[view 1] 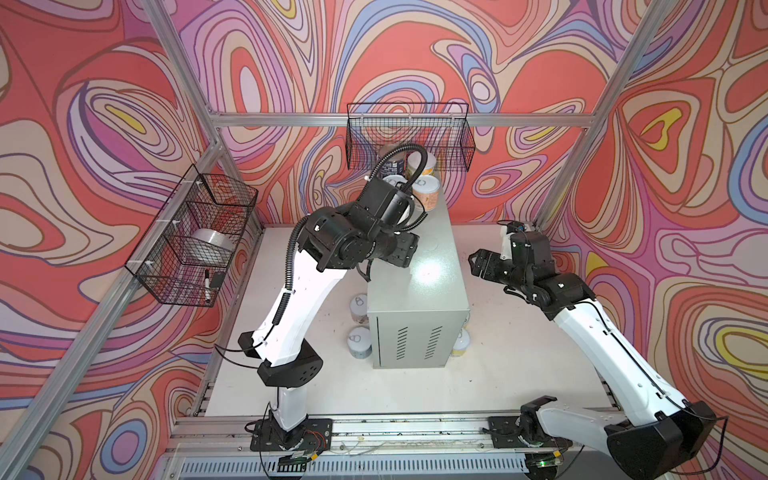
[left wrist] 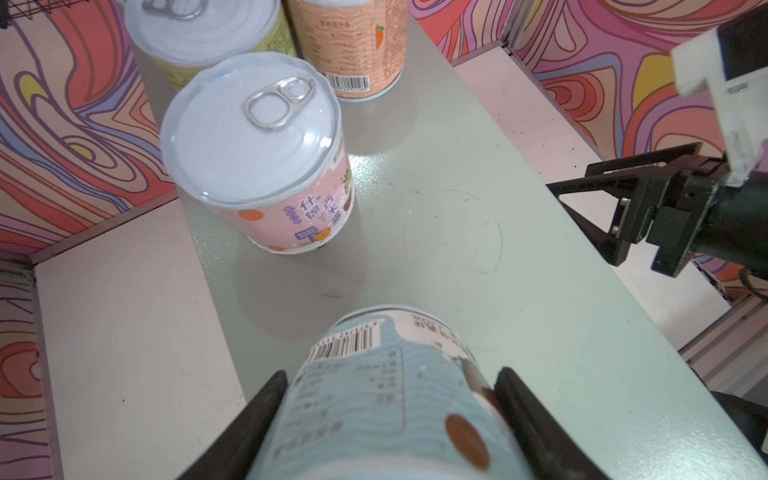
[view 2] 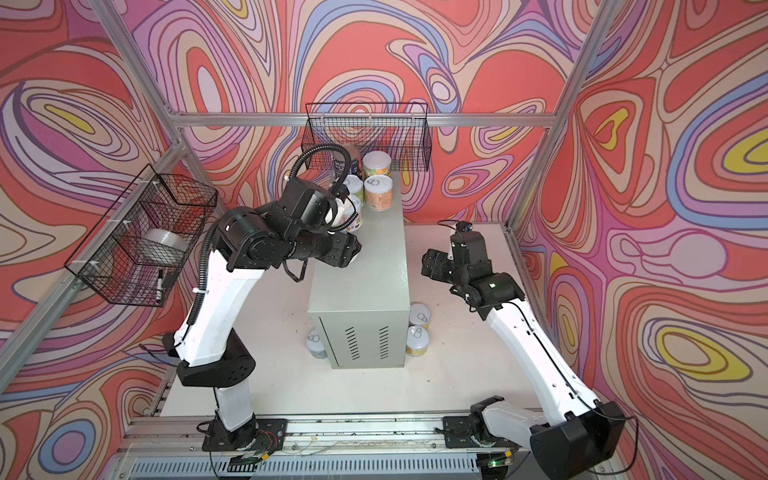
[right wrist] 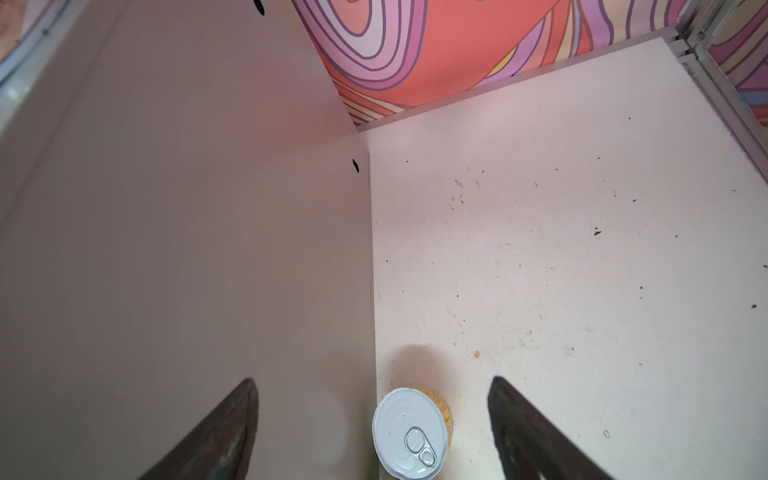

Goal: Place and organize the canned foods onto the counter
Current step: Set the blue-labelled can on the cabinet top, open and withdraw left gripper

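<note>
Odds and ends we see at the side wire basket [view 1: 178,291]
Inside it we find a silver tape roll [view 1: 210,245] and, in the adjoining compartment, a black marker [view 1: 206,284]; a second basket [view 1: 451,141] hangs well apart from it.

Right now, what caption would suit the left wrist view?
Left gripper holds a pale-blue can over the grey counter, near a pink can.

White tabletop [view 2: 457,374] with grey counter [view 2: 374,266] and loose cans [view 2: 417,340] beside it; upright cans [view 2: 378,193] on counter's far end.
</note>
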